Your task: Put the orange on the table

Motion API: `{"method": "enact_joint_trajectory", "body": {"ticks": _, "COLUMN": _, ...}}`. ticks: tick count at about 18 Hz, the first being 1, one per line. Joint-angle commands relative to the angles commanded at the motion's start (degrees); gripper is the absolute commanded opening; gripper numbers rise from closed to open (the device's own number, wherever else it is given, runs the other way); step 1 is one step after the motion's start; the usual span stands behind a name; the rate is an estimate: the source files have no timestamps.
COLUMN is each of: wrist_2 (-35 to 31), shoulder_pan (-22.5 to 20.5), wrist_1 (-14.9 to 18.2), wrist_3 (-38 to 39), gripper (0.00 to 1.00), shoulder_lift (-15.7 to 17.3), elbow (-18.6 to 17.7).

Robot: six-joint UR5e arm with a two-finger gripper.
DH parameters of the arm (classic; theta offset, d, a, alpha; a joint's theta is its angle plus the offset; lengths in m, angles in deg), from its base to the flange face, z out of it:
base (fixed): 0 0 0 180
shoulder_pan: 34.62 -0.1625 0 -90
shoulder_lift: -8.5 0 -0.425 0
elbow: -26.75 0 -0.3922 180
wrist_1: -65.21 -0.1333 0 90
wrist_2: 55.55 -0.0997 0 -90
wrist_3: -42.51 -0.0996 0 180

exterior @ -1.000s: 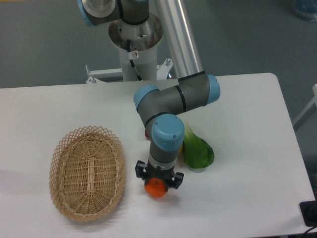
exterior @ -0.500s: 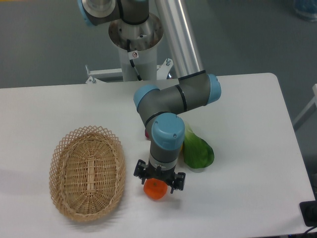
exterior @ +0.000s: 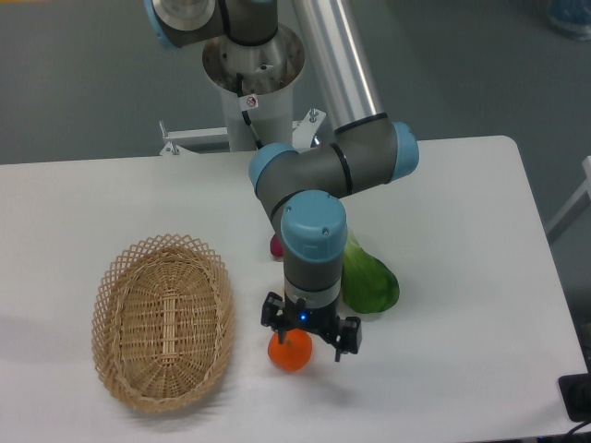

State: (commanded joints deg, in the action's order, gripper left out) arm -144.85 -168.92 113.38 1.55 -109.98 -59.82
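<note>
The orange [exterior: 287, 355] rests on the white table [exterior: 462, 221], just right of the basket and near the front edge. My gripper [exterior: 309, 330] hangs straight above it, pointing down. Its jaws are spread open, one finger to the upper left of the orange and one to its right. Neither finger appears to touch the fruit. The wrist hides the top edge of the orange.
An oval wicker basket [exterior: 162, 318] lies to the left of the orange. A green fruit [exterior: 371, 282] lies right behind the wrist. A small red thing [exterior: 276, 246] shows behind the arm. The robot's base [exterior: 251, 74] stands at the back.
The jaws have opened from around the orange, and the gripper has lifted a little and shifted right. The orange has stayed in place on the table.
</note>
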Motion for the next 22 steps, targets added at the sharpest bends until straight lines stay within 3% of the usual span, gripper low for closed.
{"method": "enact_joint_trajectory", "body": {"ticks": 4, "wrist_2": -0.09, "shoulder_pan": -1.23, "wrist_1": 0.87, "wrist_3": -2.1, "gripper": 1.0, "shoulder_lift": 2.99, "elbow": 0.36}}
{"method": "enact_joint_trajectory", "body": {"ticks": 8, "wrist_2": -0.09, "shoulder_pan": -3.33, "wrist_1": 1.67, "wrist_3": -10.53, "gripper": 1.0, "shoulder_lift": 6.5, "elbow": -0.17}}
{"method": "enact_joint_trajectory", "body": {"ticks": 15, "wrist_2": -0.18, "shoulder_pan": -9.92, "wrist_1": 12.46, "wrist_3": -28.97, "gripper": 1.0, "shoulder_lift": 13.88, "elbow": 0.53}}
{"method": "enact_joint_trajectory", "body": {"ticks": 18, "wrist_2": -0.09, "shoulder_pan": -13.61, "wrist_1": 13.27, "wrist_3": -36.1, "gripper": 1.0, "shoulder_lift": 16.0, "elbow": 0.44}}
{"method": "enact_joint_trajectory", "body": {"ticks": 22, "wrist_2": 0.09, "shoulder_pan": -15.2, "wrist_1": 14.85, "wrist_3": -39.9, "gripper": 1.0, "shoulder_lift": 17.23, "elbow": 0.27}}
